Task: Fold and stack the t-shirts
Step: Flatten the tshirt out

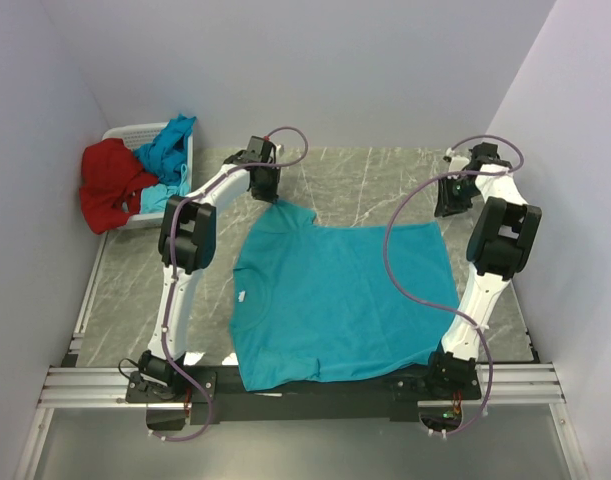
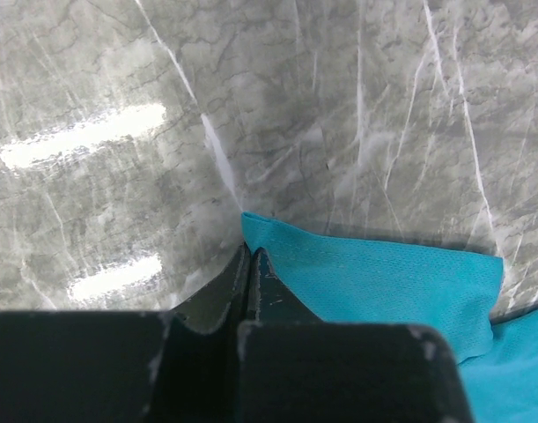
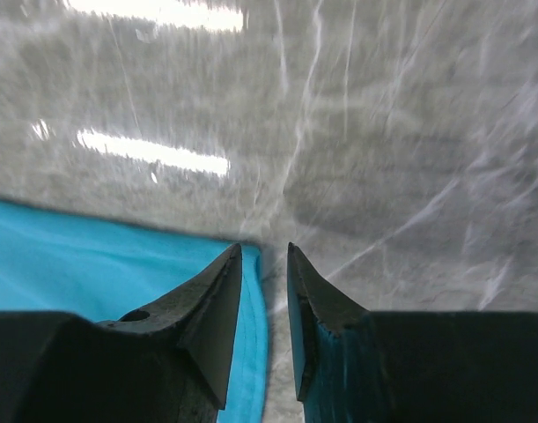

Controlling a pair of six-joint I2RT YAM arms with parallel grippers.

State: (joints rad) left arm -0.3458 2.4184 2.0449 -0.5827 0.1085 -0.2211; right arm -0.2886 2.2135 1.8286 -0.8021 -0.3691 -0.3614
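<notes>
A turquoise t-shirt (image 1: pixel 335 300) lies spread flat on the marble table, its collar toward the left arm. My left gripper (image 1: pixel 269 197) is at the shirt's far left sleeve (image 2: pixel 383 273); the jaws are pressed together at the sleeve's corner and the sleeve sits slightly raised, casting a shadow. My right gripper (image 1: pixel 447 207) hovers just above the shirt's far right corner (image 3: pixel 255 264) with a narrow gap between the fingers (image 3: pixel 216 291), nothing between them. More turquoise shirts (image 1: pixel 169 148) and a red shirt (image 1: pixel 110 185) are heaped at the far left.
A white plastic basket (image 1: pixel 135 131) stands in the far left corner, the red shirt draped over its near side. Grey walls close in on the left, back and right. The arms' mounting rail (image 1: pixel 305 385) runs along the near edge, with the shirt's near side over it.
</notes>
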